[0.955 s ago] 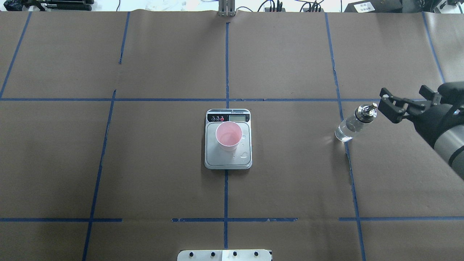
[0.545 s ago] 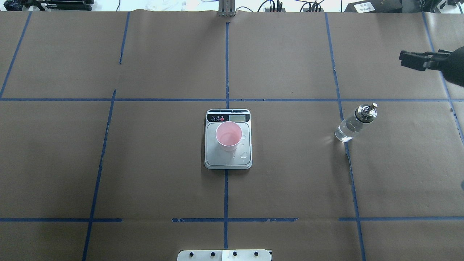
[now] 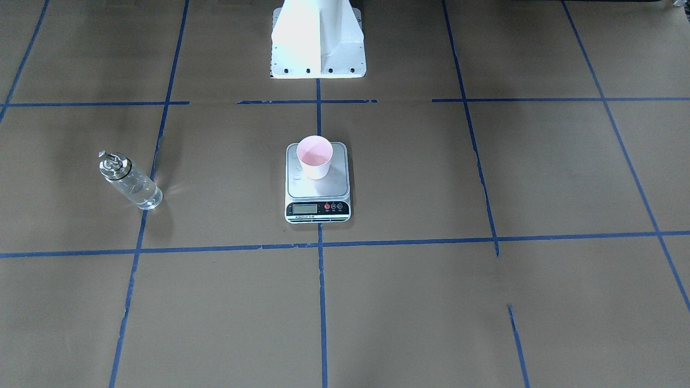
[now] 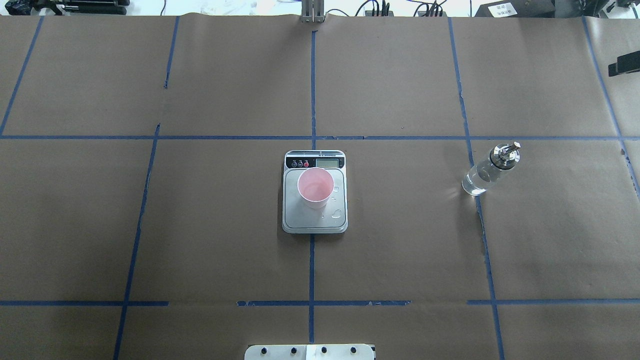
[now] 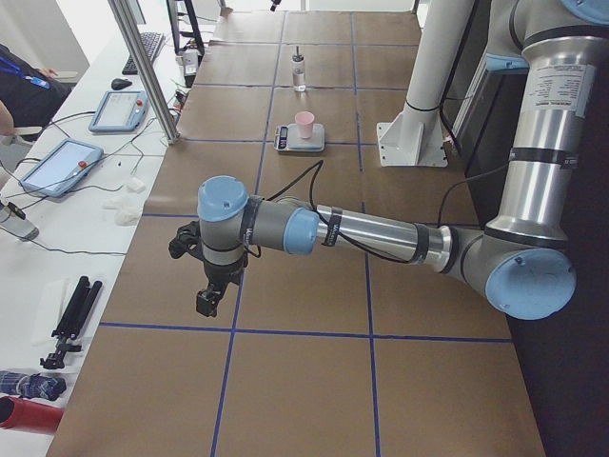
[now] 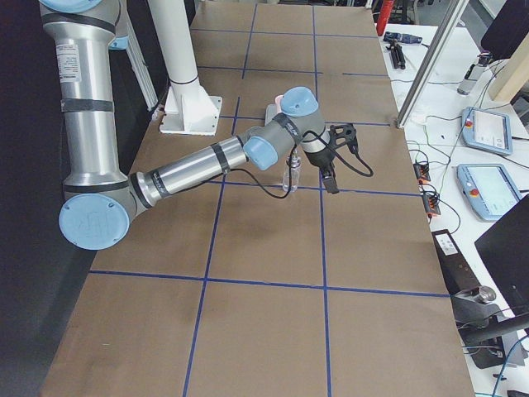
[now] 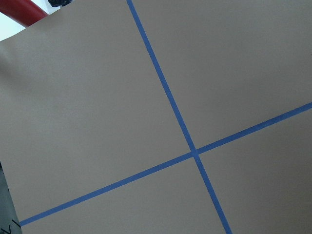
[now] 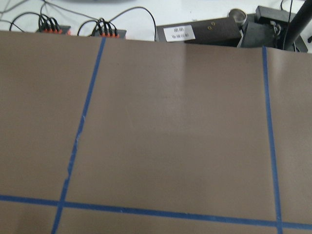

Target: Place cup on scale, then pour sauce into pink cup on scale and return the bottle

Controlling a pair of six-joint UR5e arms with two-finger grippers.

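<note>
The pink cup [image 4: 315, 187] [image 3: 315, 156] stands upright on the silver scale [image 4: 315, 222] [image 3: 318, 189] at the table's middle. Some clear drops lie on the platform beside it. The glass bottle [image 4: 489, 170] [image 3: 130, 181], holding clear sauce, stands alone on a blue tape line to the right. My right gripper [image 6: 335, 161] is well away from the bottle, its fingers apart and empty. Only one of its fingers [image 4: 624, 66] shows at the overhead view's right edge. My left gripper [image 5: 209, 293] hovers over bare paper far off to the left; it is open.
Brown paper with blue tape lines [image 4: 312, 90] covers the table. The robot's white base [image 3: 318, 40] stands on the near side of the scale. Tablets and cables [image 5: 57, 164] lie on a white surface beyond the table's far edge, and a metal post [image 4: 312, 11] stands at the far edge.
My right gripper has drawn back from the bottle's cap, going far and to the right until it is nearly out of the overhead view. Bottle, cup and scale have stayed put.
</note>
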